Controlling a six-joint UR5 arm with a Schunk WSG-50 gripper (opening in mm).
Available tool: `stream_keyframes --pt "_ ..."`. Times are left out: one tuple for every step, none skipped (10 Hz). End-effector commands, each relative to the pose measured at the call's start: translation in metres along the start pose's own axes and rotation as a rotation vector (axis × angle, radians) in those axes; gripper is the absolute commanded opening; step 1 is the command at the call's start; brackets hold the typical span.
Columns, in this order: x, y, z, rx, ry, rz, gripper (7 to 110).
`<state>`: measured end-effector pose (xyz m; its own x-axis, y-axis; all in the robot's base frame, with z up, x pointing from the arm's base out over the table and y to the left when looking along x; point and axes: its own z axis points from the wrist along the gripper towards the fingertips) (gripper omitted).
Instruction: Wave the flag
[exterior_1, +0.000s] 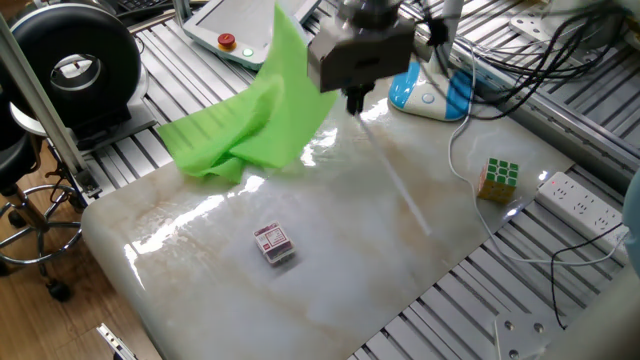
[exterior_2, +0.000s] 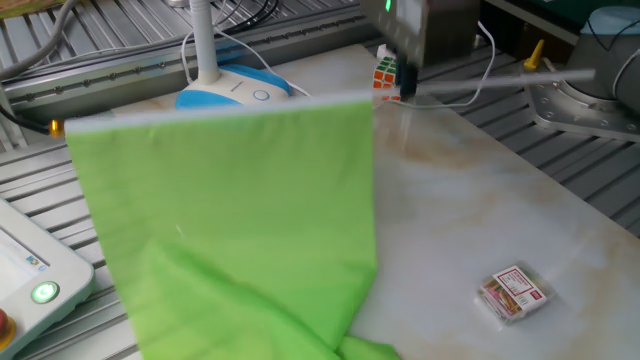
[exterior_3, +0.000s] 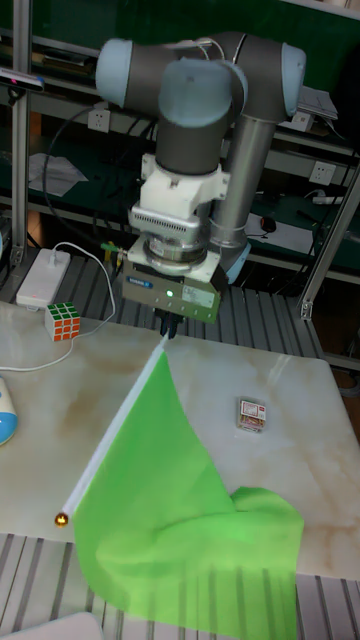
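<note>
Flag (exterior_2: 230, 210) clamped by its stick (exterior_3: 115, 430) in closed gripper (exterior_1: 356, 98), raised above table (exterior_1: 330, 270).
Stick roughly level; cloth hanging, lower edge on table. Nearby: box (exterior_1: 273, 243), cube (exterior_1: 498, 179), lamp base (exterior_2: 232, 92).

Motion blur and cropped edges
The gripper (exterior_1: 354, 98) and the flag (exterior_2: 230, 210) stick beyond it are smeared; the cloth runs off the frame's bottom.

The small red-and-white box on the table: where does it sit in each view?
One fixed view: small box, lower centre, well in from the table's edges.
The other fixed view, lower right.
Tall fixed view, right of centre, beside the cloth.
Shared landmark: the green flag.
</note>
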<state>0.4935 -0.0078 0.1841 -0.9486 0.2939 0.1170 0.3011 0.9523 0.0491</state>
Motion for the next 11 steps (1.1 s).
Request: stream_keyframes --pt "0.019 -0.009 -0.051 0.000 0.015 -0.016 7" --pt "0.023 -0.011 -0.065 -0.001 0.022 -0.024 7" --pt "0.027 -0.013 -0.079 0.000 0.026 -0.035 7" --pt "0.032 -0.016 -0.095 0.004 0.041 -0.039 7" --pt "0.035 -0.016 -0.110 0.008 0.049 -0.041 7" --pt "0.038 -0.013 -0.121 0.013 0.053 -0.039 7" --pt "0.042 -0.008 -0.128 0.016 0.053 -0.029 7" --pt "0.046 -0.002 -0.136 0.020 0.059 -0.017 7" --pt "0.049 0.004 -0.141 0.020 0.062 -0.008 7" --pt "0.051 0.010 -0.145 0.014 0.063 -0.001 7" --pt "0.053 0.015 -0.148 0.013 0.065 0.005 7"
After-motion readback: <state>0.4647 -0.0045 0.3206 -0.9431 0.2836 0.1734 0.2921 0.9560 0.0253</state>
